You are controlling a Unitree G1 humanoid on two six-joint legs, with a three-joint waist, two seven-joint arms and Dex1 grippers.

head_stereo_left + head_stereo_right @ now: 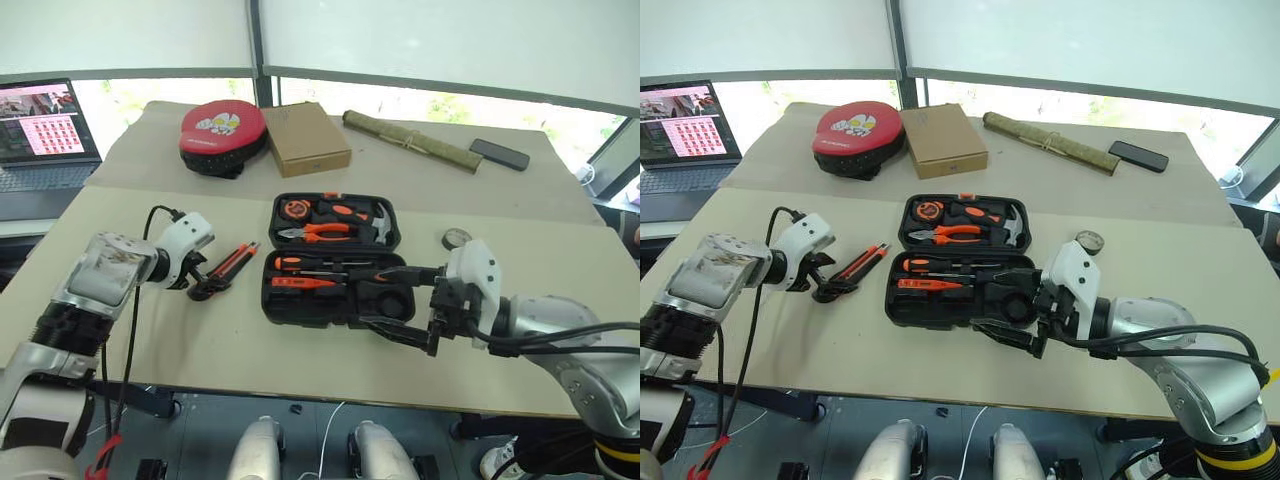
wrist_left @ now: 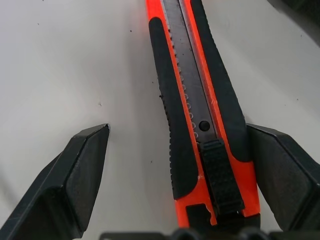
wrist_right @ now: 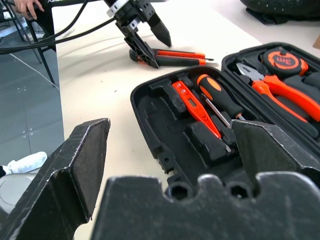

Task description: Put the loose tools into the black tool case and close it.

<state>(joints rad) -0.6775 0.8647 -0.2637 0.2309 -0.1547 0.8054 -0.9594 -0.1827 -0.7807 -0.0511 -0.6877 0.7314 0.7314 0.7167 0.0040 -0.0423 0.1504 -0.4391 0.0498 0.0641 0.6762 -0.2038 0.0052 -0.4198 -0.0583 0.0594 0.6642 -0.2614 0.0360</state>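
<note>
We see the black moulded plastic tool case (image 1: 333, 262) lying open near the middle of the pale table (image 1: 250, 340), its lid half toward the far edge holding orange-handled pliers (image 1: 322, 232), a small hammer (image 1: 378, 222) and a round tape measure (image 1: 294, 210), its near half holding slim orange-handled screwdrivers (image 1: 310, 272) in their slots. Just beside the case, toward the table's left edge, lies the black-and-orange utility knife (image 1: 228, 266), still outside it. Our left gripper (image 1: 205, 288) is down at the knife's near end with its black fingers (image 2: 80, 175) spread wide; in the left wrist view the knife lies between them, close against one finger and well clear of the other, not clamped. Our right gripper (image 1: 395, 305) hangs at the case's near right corner, fingers apart and holding nothing. Toward the far edge sit a round red-and-black pad (image 1: 222, 132), a flat brown cardboard box (image 1: 306, 138), a rolled olive cloth bundle (image 1: 410, 140) and a dark phone (image 1: 499, 154); a small round metal tin (image 1: 456, 238) lies right of the case.
</note>
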